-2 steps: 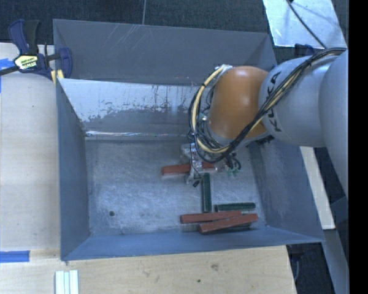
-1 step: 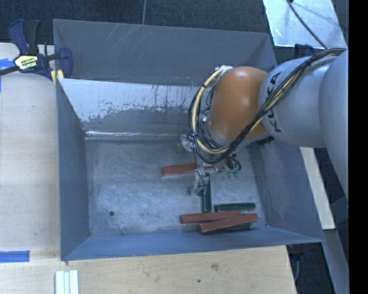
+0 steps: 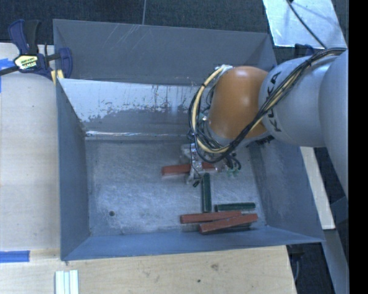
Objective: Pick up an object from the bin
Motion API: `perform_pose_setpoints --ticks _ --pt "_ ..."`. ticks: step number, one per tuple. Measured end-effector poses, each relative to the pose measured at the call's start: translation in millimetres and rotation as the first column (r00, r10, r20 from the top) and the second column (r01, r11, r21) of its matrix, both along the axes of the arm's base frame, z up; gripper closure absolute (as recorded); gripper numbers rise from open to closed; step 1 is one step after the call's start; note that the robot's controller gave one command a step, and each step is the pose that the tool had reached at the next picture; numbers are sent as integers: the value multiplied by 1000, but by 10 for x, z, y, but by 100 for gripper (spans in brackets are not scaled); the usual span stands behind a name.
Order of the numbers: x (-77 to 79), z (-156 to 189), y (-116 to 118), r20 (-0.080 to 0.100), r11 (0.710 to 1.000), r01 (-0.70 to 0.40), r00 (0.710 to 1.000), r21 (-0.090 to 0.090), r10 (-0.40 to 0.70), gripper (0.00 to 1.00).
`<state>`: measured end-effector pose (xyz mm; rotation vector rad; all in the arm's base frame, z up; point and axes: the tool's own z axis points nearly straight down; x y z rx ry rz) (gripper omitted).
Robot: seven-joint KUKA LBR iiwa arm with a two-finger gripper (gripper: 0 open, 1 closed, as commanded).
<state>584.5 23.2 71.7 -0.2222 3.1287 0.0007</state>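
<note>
Down in the grey bin [image 3: 73,164], your pincer [image 3: 196,175] sits low over the middle of a reddish-brown stick [image 3: 173,171], its opening impossible to tell, and nothing looks lifted yet.

A robotics lab: a cabled KUKA arm [image 3: 306,103] over a grey metal bin [image 3: 73,164].

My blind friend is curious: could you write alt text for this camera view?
A robot arm's gripper hangs low in a grey metal bin, beside a reddish-brown stick and a dark green stick. Three more sticks lie near the front wall.
</note>
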Motion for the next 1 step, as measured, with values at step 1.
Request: perform_pose_setpoints --ticks 1 --pt "138 1326 -349 2 997 -80 997 -2 80 100"
